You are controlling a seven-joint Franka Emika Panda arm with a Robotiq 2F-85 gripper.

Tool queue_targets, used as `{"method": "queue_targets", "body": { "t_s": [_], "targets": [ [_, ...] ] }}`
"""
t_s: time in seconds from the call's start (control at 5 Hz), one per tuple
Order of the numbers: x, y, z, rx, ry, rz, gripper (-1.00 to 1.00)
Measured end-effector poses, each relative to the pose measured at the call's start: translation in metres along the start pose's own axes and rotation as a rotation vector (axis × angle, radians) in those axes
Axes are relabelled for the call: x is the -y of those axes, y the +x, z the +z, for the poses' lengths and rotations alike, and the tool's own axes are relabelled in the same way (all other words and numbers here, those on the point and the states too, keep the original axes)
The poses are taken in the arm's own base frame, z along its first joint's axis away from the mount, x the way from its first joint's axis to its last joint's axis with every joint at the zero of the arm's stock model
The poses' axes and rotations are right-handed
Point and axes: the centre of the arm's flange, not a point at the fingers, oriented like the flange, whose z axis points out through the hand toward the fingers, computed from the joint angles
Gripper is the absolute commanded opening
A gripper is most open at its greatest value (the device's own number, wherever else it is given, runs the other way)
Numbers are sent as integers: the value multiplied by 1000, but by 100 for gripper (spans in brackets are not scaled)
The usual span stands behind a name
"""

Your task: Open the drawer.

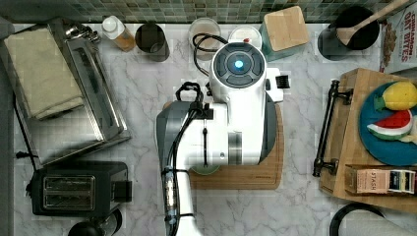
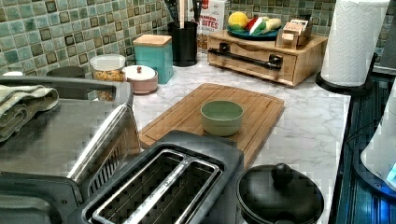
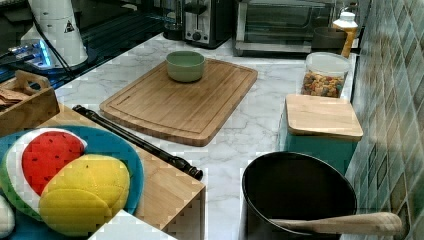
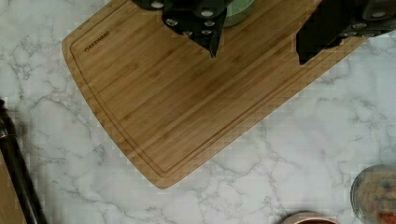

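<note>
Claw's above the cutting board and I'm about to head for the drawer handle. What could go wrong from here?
The open claw is well short of the drawer handle. The green bowl on the cutting board sits close below the arm; a low sweep could clip it. Pulling may jostle the plate and tea box on top.

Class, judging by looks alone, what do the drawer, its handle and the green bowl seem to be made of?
Drawer: light, matte natural wood, seemingly; grain shows on its front.
Handle: probably black metal; a slim dark bar on two brackets with a slight sheen.
Green bowl: likely glazed ceramic, possibly plastic; smooth, even pale green.
</note>
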Motion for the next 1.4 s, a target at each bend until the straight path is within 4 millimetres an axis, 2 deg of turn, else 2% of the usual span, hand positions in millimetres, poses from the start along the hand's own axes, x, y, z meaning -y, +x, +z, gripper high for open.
{"method": "queue_targets", "body": {
  "t_s": [0.4,0.6,0.8,1.0,1.2,1.4],
  "targets": [
    [-1,-2,10,14,-11,-2,100],
    [0,5,20,-74,-1,-21,100],
    [-5,5,40,-113,-18,-118,100],
    [-22,5,68,-90,-37,-312,100],
    [-53,10,95,-16,-72,-496,100],
    [-93,27,105,25,-88,-549,100]
  ]
}}
